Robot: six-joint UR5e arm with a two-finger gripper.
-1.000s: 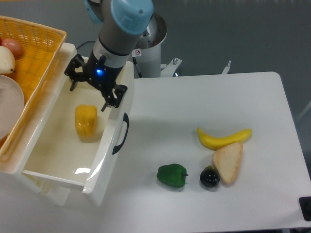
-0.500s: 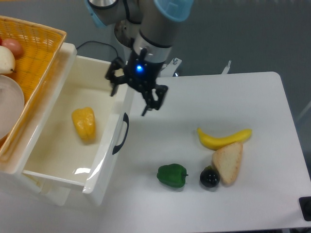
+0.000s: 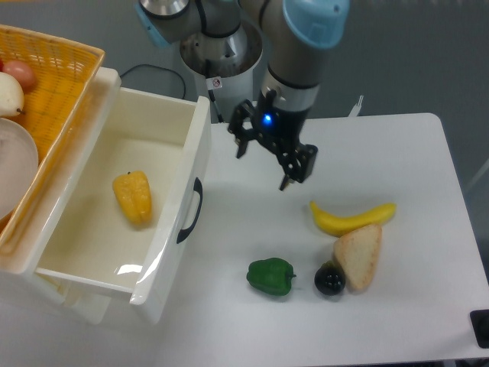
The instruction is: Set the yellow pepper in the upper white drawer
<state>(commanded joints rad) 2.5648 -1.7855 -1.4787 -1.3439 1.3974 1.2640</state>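
The yellow pepper point(image 3: 133, 197) lies on the floor of the upper white drawer point(image 3: 163, 243), which stands pulled open at the left with its black handle point(image 3: 192, 212) facing right. My gripper point(image 3: 263, 164) hangs open and empty over the table, to the right of the drawer's back corner and well apart from the pepper.
A yellow woven basket point(image 3: 57, 84) with a white plate and other food sits above the drawer at the far left. On the table lie a banana point(image 3: 351, 218), a slice of bread point(image 3: 359, 255), a dark round fruit point(image 3: 329, 280) and a green pepper point(image 3: 271, 276).
The open gripper has swung right, from above the drawer out over the table. The yellow pepper stays lying in the drawer.
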